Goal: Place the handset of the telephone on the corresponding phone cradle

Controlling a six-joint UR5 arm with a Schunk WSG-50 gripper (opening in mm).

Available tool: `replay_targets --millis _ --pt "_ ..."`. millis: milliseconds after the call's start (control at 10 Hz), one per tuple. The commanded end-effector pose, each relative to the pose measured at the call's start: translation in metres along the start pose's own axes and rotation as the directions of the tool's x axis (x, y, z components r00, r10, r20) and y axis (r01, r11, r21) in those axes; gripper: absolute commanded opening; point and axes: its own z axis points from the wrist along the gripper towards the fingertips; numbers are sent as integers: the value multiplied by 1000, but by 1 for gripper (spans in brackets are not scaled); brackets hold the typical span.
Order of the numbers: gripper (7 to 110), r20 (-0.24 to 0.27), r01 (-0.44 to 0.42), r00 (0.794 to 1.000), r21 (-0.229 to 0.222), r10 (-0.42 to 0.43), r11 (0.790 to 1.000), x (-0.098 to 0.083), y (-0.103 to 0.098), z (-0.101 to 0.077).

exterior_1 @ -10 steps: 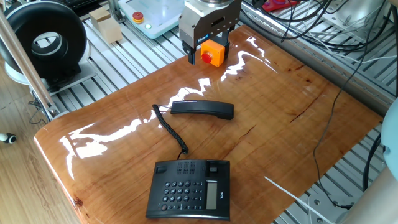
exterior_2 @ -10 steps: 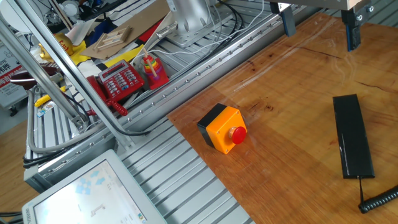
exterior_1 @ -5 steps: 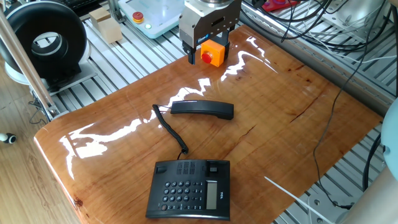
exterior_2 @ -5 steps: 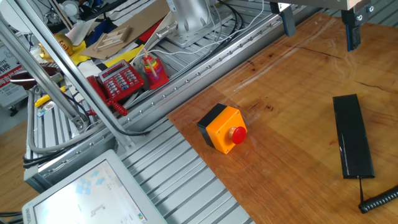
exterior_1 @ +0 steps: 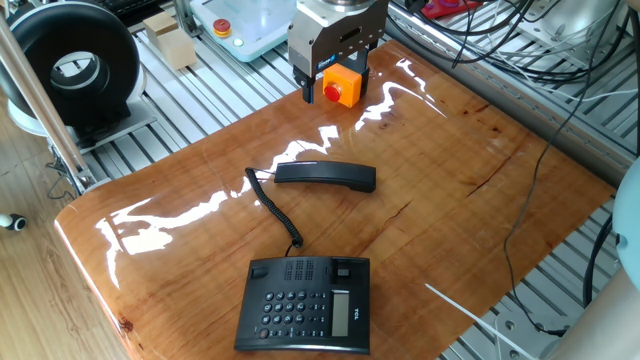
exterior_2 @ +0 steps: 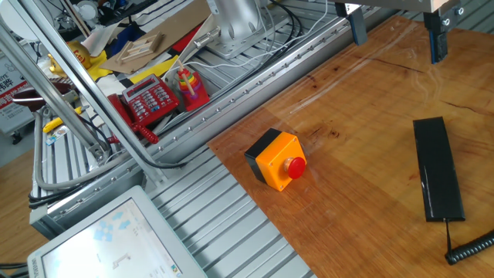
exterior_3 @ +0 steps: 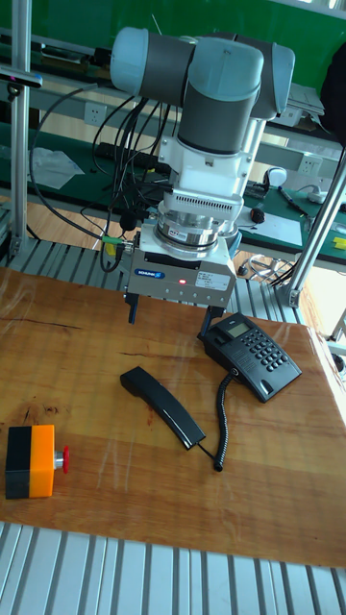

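The black handset (exterior_1: 325, 175) lies flat on the wooden table, its coiled cord (exterior_1: 275, 205) running to the telephone (exterior_1: 305, 305) near the front edge. The phone cradle (exterior_1: 310, 268), the strip with grille slots and hook switch, is bare. My gripper (exterior_1: 335, 85) hovers open above the table's far side, apart from the handset and holding nothing. In the other fixed view the gripper (exterior_2: 397, 37) hangs beyond the handset (exterior_2: 438, 168). The tall fixed view shows the gripper (exterior_3: 171, 317) above and behind the handset (exterior_3: 161, 405), with the telephone (exterior_3: 252, 356) to its right.
An orange box with a red button (exterior_2: 276, 160) stands near the table's edge away from the gripper. Off the table are a red keypad device (exterior_2: 150, 100), a screen (exterior_2: 116, 239), a black round unit (exterior_1: 70, 65) and loose cables (exterior_1: 540, 150).
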Motion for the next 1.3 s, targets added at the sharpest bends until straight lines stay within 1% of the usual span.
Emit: replay_targets --millis 0,100,200,300,500,600,700,800,900,1000,1100,1200 --pt "109 0 0 1000 0 0 1000 0 2 0" --pt "7 -76 -271 962 -376 262 886 -8 97 -17" --pt "7 -71 -270 962 -371 262 889 -9 96 -15" --pt "7 -74 -269 962 -382 261 884 -9 99 -15" --pt "7 -80 -272 962 -389 262 880 -8 101 -16" --pt "7 -82 -275 961 -382 264 882 -8 101 -15" --pt "7 -80 -271 962 -372 260 888 -7 99 -14" --pt "7 -77 -263 965 -334 251 905 -4 89 -13" --pt "7 -76 -260 966 -306 248 916 -1 82 -13" --pt "7 -75 -257 966 -294 246 921 0 79 -12" --pt "7 -74 -255 967 -273 245 927 1 74 -10" --pt "7 -73 -255 967 -272 245 928 1 73 -10"
